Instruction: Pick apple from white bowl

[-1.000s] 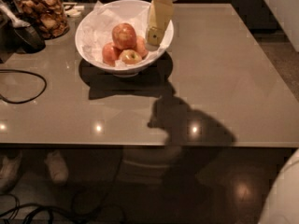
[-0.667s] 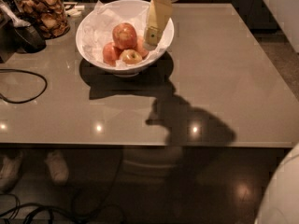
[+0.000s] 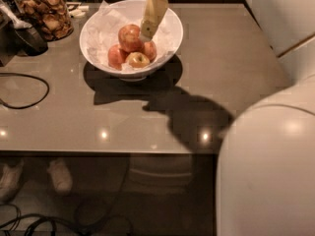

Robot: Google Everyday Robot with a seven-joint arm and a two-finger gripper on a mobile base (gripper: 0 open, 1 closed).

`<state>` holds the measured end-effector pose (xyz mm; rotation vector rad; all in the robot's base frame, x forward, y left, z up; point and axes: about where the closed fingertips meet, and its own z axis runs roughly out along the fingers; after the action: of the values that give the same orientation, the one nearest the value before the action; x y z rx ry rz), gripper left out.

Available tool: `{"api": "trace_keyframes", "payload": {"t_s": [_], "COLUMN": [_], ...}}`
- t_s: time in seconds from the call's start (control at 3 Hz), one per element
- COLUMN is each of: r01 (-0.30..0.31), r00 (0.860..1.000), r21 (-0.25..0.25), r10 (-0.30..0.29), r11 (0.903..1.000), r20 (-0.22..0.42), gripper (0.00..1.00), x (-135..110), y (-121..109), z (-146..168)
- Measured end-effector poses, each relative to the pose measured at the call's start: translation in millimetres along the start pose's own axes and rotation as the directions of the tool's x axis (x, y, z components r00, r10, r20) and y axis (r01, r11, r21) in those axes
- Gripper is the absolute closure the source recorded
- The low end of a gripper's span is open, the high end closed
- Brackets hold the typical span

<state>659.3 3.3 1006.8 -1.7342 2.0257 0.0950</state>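
The white bowl [image 3: 170, 31], lined with crinkled white paper, stands at the far middle of the grey table. The apple [image 3: 128, 36], the largest, red-orange one, lies on top of the pile in it. A small yellowish apple [image 3: 138, 59] and two smaller reddish apples [image 3: 116, 56] [image 3: 150, 50] lie around it. My gripper [image 3: 145, 34] reaches down into the bowl from the far side. Its pale yellow tip is right beside the big apple's right flank, over the right-hand reddish apple. Whether it touches the apple does not show.
A glass jar of brown snacks [image 3: 47, 11] stands at the far left beside a dark object with a spoon [image 3: 22, 28]. A black cable [image 3: 24, 90] loops on the table's left. My white body [image 3: 268, 171] fills the lower right. The table's front edge [image 3: 98, 153] is near.
My gripper has moved left inside the bowl, from its right rim to the big apple's side. My body now fills more of the lower right.
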Motion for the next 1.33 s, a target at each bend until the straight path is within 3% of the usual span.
{"api": "trace_keyframes", "payload": {"t_s": [0.67,1.33], "r01": [-0.02,-0.036], "r00": [0.999,0.998], "r21": [-0.007,-0.039], "r10": [0.02,0.038], "r11": [0.9998,0.9986], "r20": [0.03,0.04], "gripper": [0.15,0.16], "x": [-10.9,-17.5], "y": [-24.2,-34.1], "z": [13.4,35.9]}}
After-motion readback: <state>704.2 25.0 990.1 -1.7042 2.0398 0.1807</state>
